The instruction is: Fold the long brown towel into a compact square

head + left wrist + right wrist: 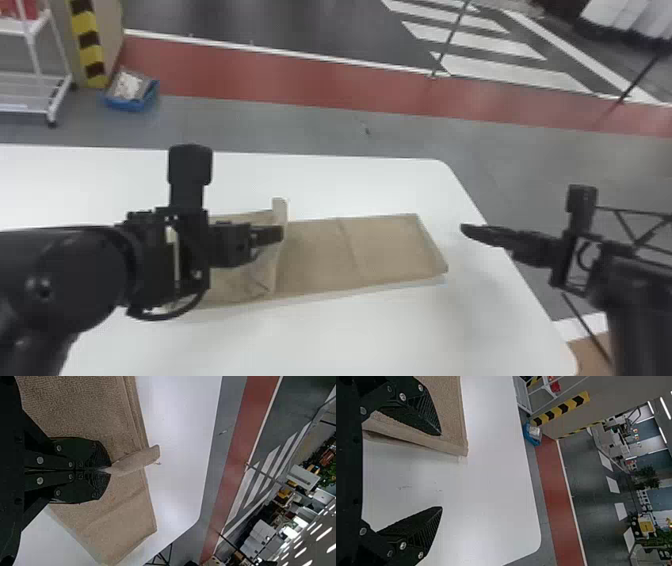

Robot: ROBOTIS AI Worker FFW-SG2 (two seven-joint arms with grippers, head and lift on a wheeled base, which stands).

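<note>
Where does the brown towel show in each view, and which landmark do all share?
Head view: brown towel, just below centre.
Left wrist view: flat length, and a fold pinched in the left gripper.
Right wrist view: its right end, partly behind the right gripper.
Shared landmark: the red floor strip.

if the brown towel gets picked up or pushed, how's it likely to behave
The brown towel will probably hang floppy, since it bends where the left end effector pinches it. Pushed, it would likely wrinkle before sliding, given its rough-looking weave.
</note>
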